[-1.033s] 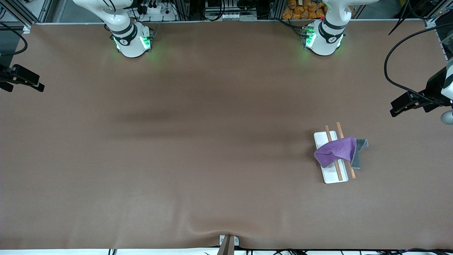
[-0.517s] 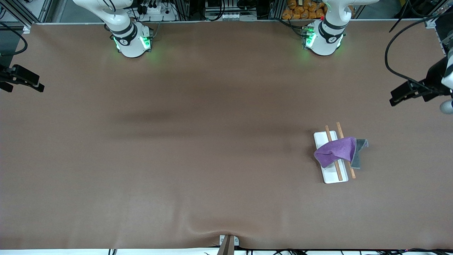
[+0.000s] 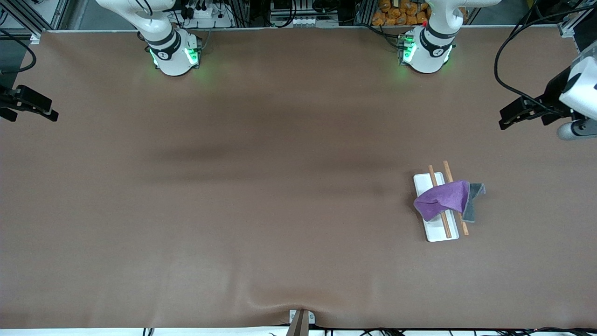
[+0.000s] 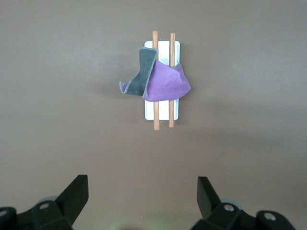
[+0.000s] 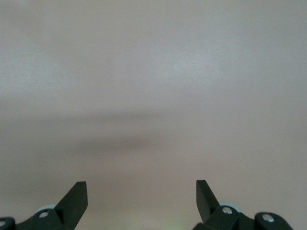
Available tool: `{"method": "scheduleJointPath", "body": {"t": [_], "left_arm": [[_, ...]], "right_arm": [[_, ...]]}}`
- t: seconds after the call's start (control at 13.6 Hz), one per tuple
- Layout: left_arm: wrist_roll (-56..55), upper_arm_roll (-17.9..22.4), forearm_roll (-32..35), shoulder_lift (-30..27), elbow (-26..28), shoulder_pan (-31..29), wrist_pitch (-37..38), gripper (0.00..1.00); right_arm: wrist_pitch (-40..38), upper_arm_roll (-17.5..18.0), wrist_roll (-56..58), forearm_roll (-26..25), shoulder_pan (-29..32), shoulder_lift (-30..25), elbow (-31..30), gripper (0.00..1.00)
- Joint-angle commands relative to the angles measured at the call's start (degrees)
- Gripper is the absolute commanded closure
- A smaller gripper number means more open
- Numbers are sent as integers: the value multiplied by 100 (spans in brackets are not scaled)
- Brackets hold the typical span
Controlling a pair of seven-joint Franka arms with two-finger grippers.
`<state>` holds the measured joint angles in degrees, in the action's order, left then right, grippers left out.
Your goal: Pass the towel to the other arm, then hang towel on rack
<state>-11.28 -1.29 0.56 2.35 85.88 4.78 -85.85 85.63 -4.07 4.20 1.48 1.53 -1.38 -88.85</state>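
The purple towel (image 3: 443, 198) with its grey reverse hangs draped across the two brown wooden rods (image 3: 447, 225) of the rack, whose white base (image 3: 438, 232) lies toward the left arm's end of the table. In the left wrist view the towel (image 4: 165, 84) covers the rods' middle over the white base (image 4: 162, 111). My left gripper (image 3: 507, 120) is open and empty, up over the table's edge at the left arm's end, well apart from the rack; its jaws show wide apart (image 4: 142, 186). My right gripper (image 3: 50, 114) is open and empty (image 5: 141, 189) over the right arm's end and waits.
A small metal mount (image 3: 301, 321) sits at the table edge nearest the front camera. Black cables (image 3: 510, 70) hang by the left arm. Brown table surface (image 3: 261, 186) stretches between the two arms' ends.
My left gripper has drawn away from the rack toward the robots' edge of the table. The towel, the rack and the right arm have not moved.
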Motion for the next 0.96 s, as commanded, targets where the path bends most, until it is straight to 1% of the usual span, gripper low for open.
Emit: {"method": "scheduleJointPath", "body": {"t": [0.0,0.15,0.3,0.52,0.66,0.89], "left_arm": [[143,129,-109,-287,306,76,-19,0],[134,129,-100,-393,438,58,-28,0],[143,172,-74,-384,368,50,-20,0],[143,374,-47,-384,263,58,33,0],[126,375,-100,-375,88,58,156,0],[117,375,-74,-393,52,76,244,0]], "right_arm": [[-20,-33,-25,-96,-65,-20,61,0],[-20,-33,-25,-96,-65,-20,61,0],[-20,-24,-25,-96,-74,-20,61,0],[-11,-24,-25,-96,-74,-11,61,0],[-11,-24,-25,-96,-74,-11,61,0],[-11,-24,-25,-96,-74,-11,61,0]]}}
